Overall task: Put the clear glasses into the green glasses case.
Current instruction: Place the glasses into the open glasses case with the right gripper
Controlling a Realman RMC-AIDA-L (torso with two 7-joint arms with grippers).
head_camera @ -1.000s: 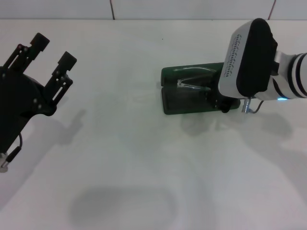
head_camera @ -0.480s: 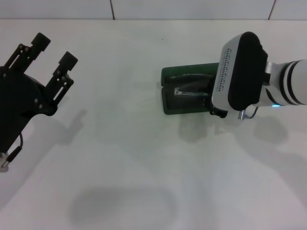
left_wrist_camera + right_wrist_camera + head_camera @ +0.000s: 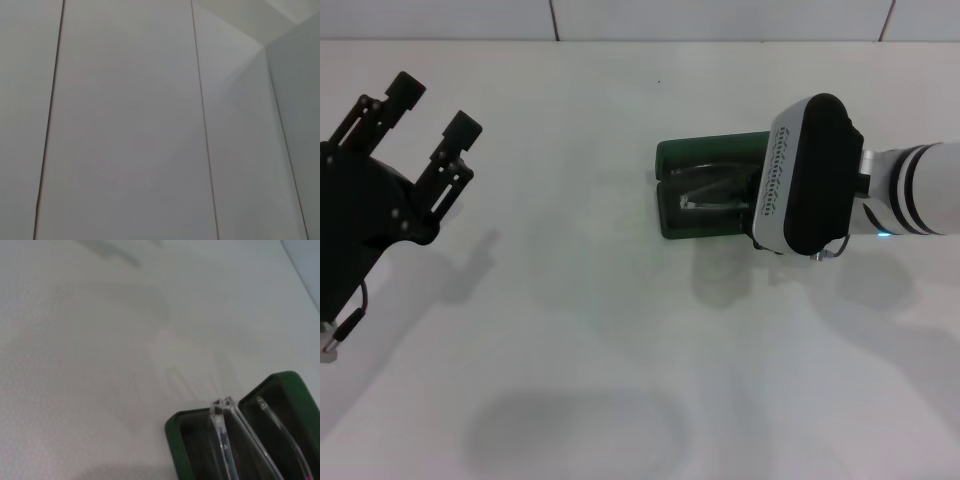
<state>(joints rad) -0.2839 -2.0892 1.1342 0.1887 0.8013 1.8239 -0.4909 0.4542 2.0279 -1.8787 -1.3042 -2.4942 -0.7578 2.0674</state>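
Observation:
The green glasses case [image 3: 708,160] lies open on the white table, right of centre in the head view. The clear glasses [image 3: 705,197] show faintly inside it, over the dark lining. My right gripper [image 3: 790,200] hangs over the case's right end, and its white and black wrist housing hides that end. In the right wrist view the clear glasses' arms [image 3: 223,435] reach into the green glasses case [image 3: 176,442]. My left gripper [image 3: 433,105] is raised at the far left, open and holding nothing.
The white table [image 3: 590,330] carries no other objects. A tiled wall [image 3: 125,125] fills the left wrist view. The table's back edge [image 3: 620,40] meets the wall at the top of the head view.
My right arm has moved left and a little toward the table's front, now covering more of the case. The glasses have shifted with it inside the case. The left arm has not moved.

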